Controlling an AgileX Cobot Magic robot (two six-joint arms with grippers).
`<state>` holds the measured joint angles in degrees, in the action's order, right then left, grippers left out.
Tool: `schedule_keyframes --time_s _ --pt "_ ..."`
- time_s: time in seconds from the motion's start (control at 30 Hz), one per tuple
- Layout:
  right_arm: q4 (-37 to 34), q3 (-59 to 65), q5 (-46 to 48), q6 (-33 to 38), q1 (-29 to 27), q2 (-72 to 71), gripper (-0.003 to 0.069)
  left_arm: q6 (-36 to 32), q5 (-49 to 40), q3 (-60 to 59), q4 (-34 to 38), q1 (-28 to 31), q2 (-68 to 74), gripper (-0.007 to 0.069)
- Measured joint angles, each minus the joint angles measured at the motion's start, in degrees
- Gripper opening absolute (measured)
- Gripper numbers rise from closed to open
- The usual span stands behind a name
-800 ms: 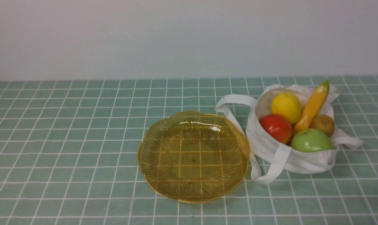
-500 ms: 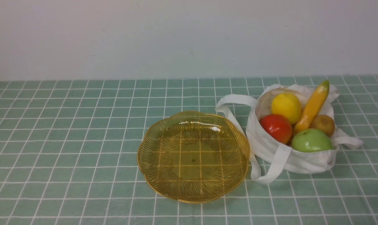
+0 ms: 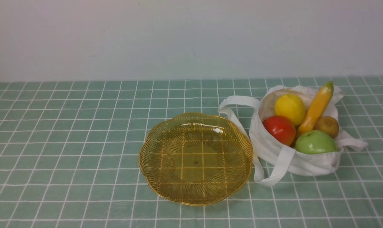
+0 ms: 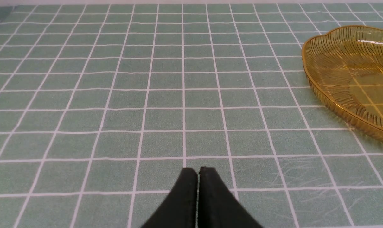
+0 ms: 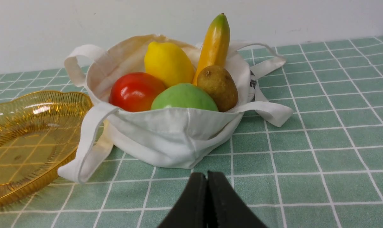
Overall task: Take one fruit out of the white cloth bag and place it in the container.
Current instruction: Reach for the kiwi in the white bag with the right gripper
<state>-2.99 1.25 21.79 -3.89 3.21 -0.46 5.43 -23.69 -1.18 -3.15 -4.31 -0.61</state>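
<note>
The right gripper (image 5: pixel 207 173) has its jaws pressed together on nothing, over the table (image 5: pixel 321 142) just short of the bag (image 5: pixel 178 136). The kiwi (image 5: pixel 217 87) lies beyond the tips, apart from them, in the bag's open mouth on its right side, touching the green apple (image 5: pixel 184 96) and the banana (image 5: pixel 214 44). The bowl (image 5: pixel 26 133) sits just beside the bag. The left gripper (image 4: pixel 198 169), jaws also together and empty, is well apart from the bowl.
</note>
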Motion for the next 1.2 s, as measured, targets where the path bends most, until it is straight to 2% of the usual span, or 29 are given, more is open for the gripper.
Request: schedule_keyframes --time_s 0.77,0.87,1.03,1.1,1.2 --pt "1.24 0.00 0.05 0.00 0.00 0.00 -0.0014 0.00 0.00 0.00 0.00 0.00 0.00 -0.0008" --pt "-0.74 0.00 -0.04 -2.11 0.00 0.00 -0.0014 0.00 0.00 0.00 0.00 0.00 0.00 -0.0008" --pt "-24.82 0.37 -1.44 -15.32 0.00 0.00 -0.0014 0.00 0.00 0.00 0.00 0.00 0.00 -0.0008" --pt "-30.83 0.42 -1.56 -16.86 0.00 0.00 -0.0014 0.00 0.00 0.00 0.00 0.00 0.00 -0.0008" --pt "-36.00 0.42 -2.15 -17.72 0.00 0.00 -0.0014 0.00 0.00 0.00 0.00 0.00 0.00 -0.0008"
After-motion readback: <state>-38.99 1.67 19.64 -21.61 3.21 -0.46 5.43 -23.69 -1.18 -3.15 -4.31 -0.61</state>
